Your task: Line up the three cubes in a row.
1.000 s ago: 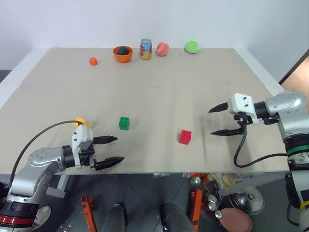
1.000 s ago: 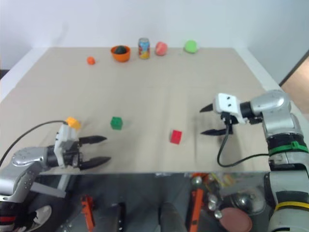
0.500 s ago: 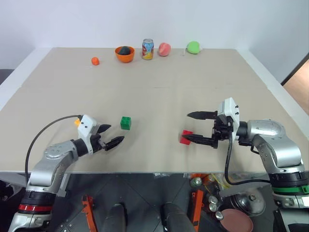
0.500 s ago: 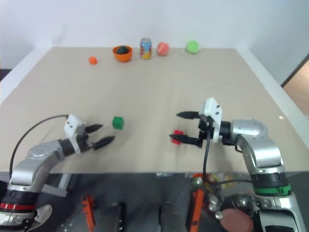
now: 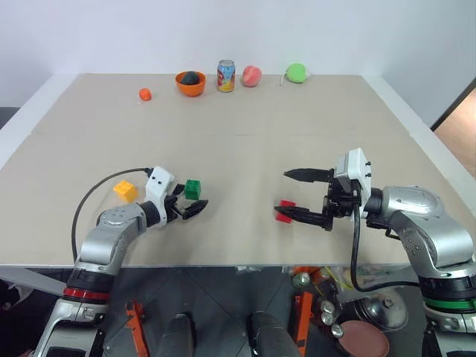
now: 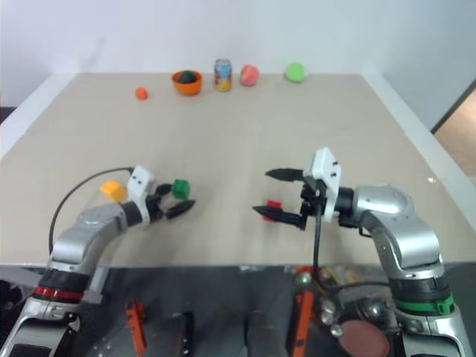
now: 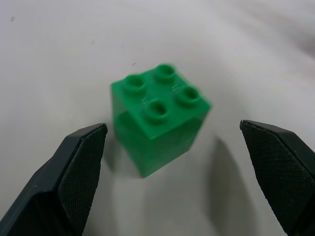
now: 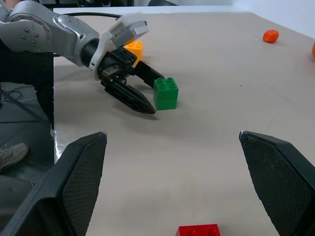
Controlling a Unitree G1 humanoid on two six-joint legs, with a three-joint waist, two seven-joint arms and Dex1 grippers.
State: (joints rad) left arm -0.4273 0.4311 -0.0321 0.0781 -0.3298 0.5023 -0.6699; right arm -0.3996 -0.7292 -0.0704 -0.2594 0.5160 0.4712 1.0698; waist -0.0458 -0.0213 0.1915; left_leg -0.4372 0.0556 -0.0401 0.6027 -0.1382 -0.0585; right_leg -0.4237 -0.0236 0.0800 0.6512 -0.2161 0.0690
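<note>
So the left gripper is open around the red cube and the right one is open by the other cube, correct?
Not quite: the left gripper is open around the green cube, not the red one, as the left wrist view shows. The right gripper is open by the red cube.

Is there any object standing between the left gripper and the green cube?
Nothing visible. The left gripper is open, and the green cube sits on bare table just ahead of its fingers, with open tabletop between them.
</note>
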